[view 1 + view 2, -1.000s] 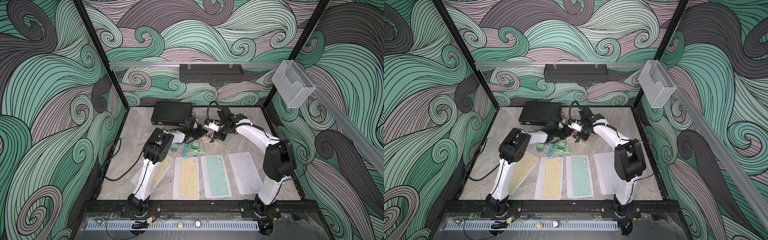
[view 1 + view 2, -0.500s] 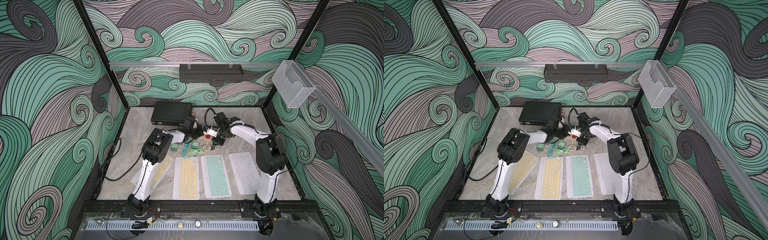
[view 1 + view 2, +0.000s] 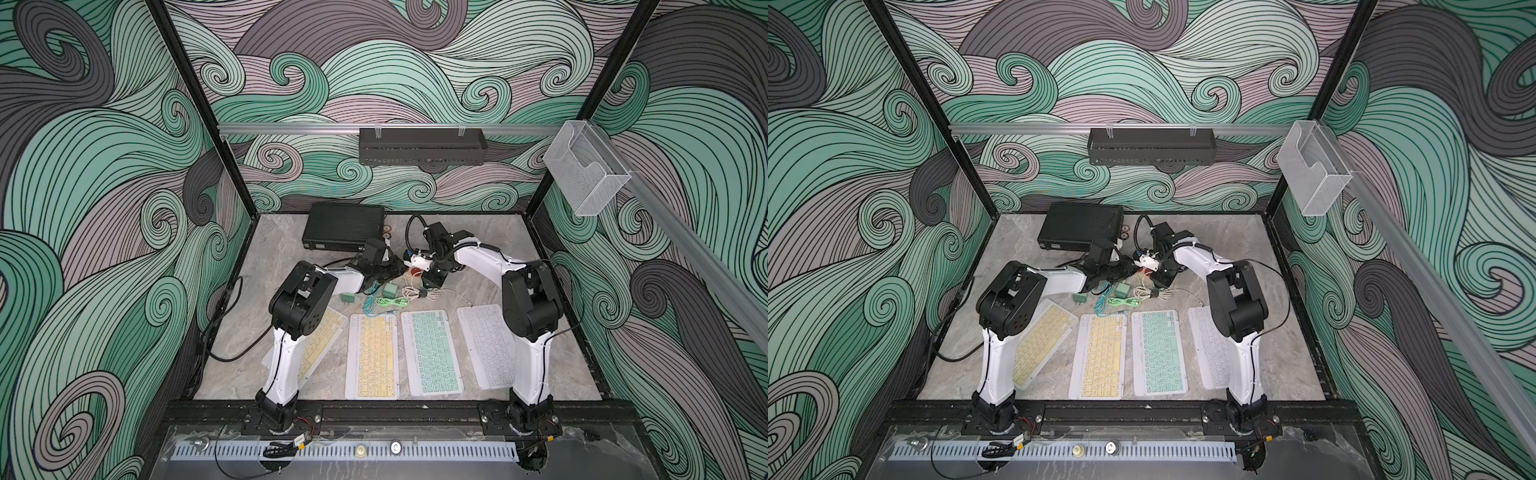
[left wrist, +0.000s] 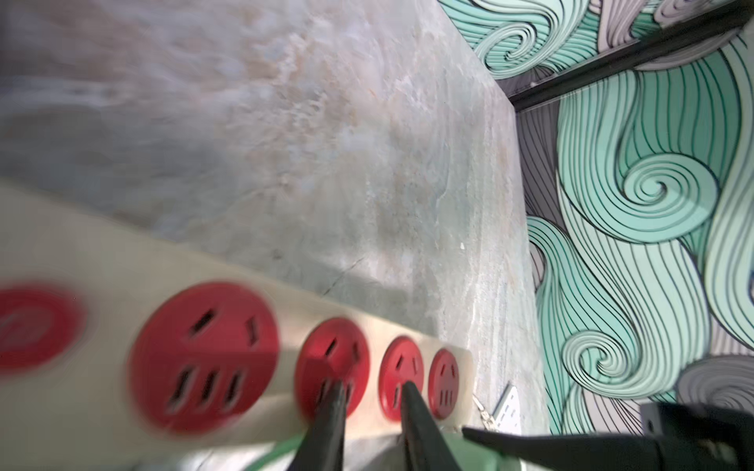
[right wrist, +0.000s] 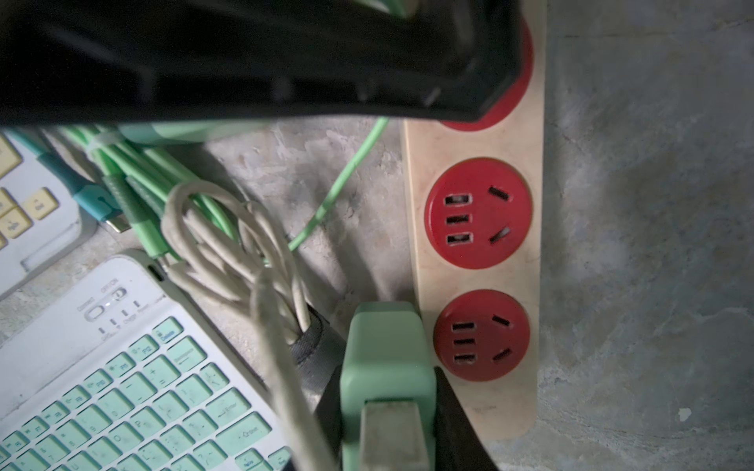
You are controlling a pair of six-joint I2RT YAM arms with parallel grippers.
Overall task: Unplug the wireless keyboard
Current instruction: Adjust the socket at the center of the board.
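On the marble table (image 3: 274, 249), right claw (image 5: 387, 383) grips green charger (image 5: 387, 346); left claw (image 4: 372, 387) parted, empty

Left arm (image 3: 284, 361) and right arm (image 3: 528, 370) have white shells, bulky black joints and thin black cables

Both top views overlook the whole table (image 3: 270, 249); close wrist cameras apparently share the power strip (image 5: 477, 279).
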